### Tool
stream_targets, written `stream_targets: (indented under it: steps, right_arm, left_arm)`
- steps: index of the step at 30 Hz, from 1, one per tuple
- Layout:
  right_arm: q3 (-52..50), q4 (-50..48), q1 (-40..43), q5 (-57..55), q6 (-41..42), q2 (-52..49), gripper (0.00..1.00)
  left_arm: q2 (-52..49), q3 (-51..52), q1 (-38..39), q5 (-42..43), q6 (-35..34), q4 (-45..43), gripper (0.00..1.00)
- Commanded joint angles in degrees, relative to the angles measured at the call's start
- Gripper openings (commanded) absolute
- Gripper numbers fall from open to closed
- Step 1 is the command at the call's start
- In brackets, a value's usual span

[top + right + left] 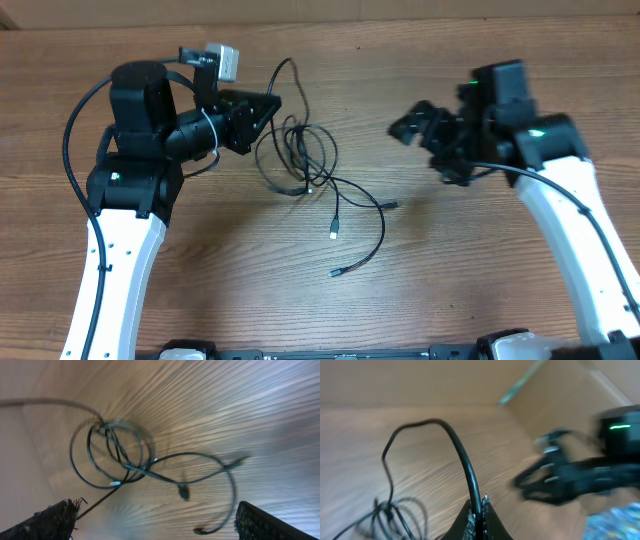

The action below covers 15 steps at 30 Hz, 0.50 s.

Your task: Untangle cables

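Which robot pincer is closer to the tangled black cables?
Left. The left pincer is shut on a strand of the cables at the tangle's edge. The right pincer hangs open off to the other side, touching none of them.

A wooden table [480, 280] carries loosely tangled black cables [306, 186].

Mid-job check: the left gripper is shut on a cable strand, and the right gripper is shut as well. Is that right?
Not quite. The right gripper is open, not shut. The right wrist view shows its fingers wide apart with nothing held between them, and the cables lie on the table beyond. The left gripper is indeed shut on a cable strand.
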<state>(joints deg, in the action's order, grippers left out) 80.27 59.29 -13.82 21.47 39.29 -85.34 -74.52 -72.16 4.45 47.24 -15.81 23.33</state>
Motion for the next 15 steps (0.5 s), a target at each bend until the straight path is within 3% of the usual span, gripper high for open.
stream_targets:
  steps: [1,8,15]
  right_arm:
    - [1.07,-2.8,-4.72,0.94,2.97,-3.26,1.0]
    - [1.07,-11.63,-10.27,1.22,9.18,-9.22,1.0]
    - [1.07,-20.02,-13.66,0.98,11.28,-14.67,1.0]
  left_arm:
    - [0.83,-1.2,-0.31,11.5,-4.72,-5.25,0.04]
    - [0.83,-1.2,-0.31,14.82,-12.76,-14.62,0.04]
    - [0.83,-1.2,-0.31,18.88,-25.55,-31.82,0.04]
